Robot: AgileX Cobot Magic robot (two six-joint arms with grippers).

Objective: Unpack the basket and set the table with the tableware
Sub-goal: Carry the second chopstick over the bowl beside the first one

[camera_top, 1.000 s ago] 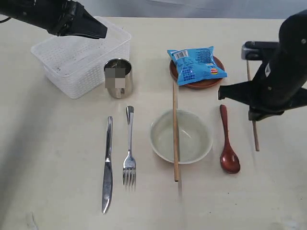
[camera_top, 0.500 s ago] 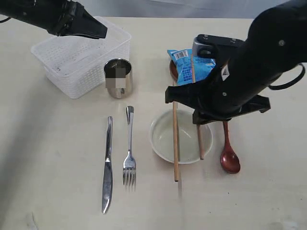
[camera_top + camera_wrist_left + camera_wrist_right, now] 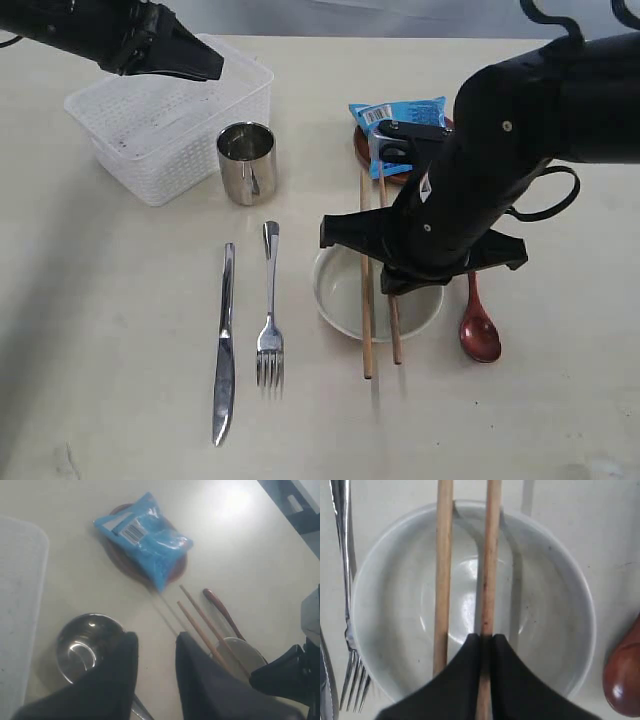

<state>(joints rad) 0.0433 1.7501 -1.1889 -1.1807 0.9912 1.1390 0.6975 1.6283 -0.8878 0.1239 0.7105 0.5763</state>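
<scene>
My right gripper (image 3: pixel 486 638) is shut on a brown chopstick (image 3: pixel 492 555) and holds it over the cream bowl (image 3: pixel 545 610). It runs parallel to the other chopstick (image 3: pixel 366 300), which lies across the bowl's rim (image 3: pixel 335 290). The held chopstick (image 3: pixel 395 338) sticks out below my right arm. A dark red spoon (image 3: pixel 478 335) lies right of the bowl, with the fork (image 3: pixel 269 320) and knife (image 3: pixel 224 345) to its left. The steel cup (image 3: pixel 246 160) stands beside the white basket (image 3: pixel 150 130). My left gripper (image 3: pixel 155 637) hangs open and empty over the basket's right edge.
A blue snack packet (image 3: pixel 405 118) lies on the small reddish-brown plate (image 3: pixel 360 148) behind the bowl. My right arm covers the packet's right part and the spoon's handle. Bare pale table (image 3: pixel 120 330) lies left of the knife and along the front.
My right arm has swung left from the table's right side, carrying the chopstick to sit over the bowl beside the other one. The left arm has not moved.
</scene>
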